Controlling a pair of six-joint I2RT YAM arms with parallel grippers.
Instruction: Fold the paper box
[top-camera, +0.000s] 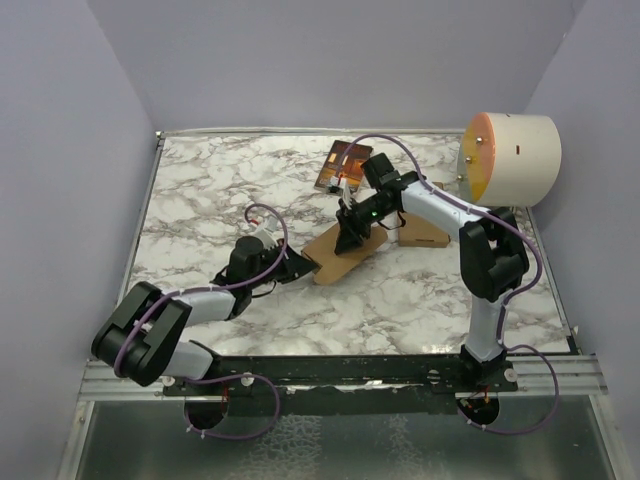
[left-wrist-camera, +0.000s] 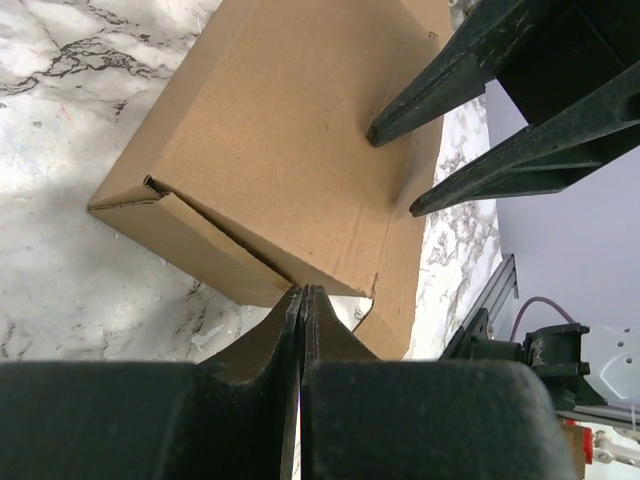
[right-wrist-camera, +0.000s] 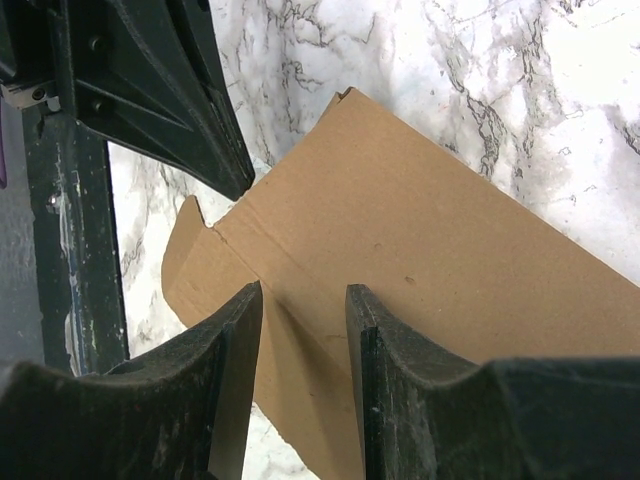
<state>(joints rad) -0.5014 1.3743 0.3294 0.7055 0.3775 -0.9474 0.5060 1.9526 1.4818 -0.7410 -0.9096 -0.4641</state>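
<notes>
Brown paper box, likely light, thin and easily creased, lies mid-worktop; left jaws are shut at its near-left edge, right jaws half-open and empty, tips on its panel; probably best pinched at a flap edge.

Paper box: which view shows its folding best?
Left wrist: the paper box fills the frame, top panel and folded side flap plain. Right wrist shows a flat panel and tab; top external shows it small, partly under the right arm.
</notes>
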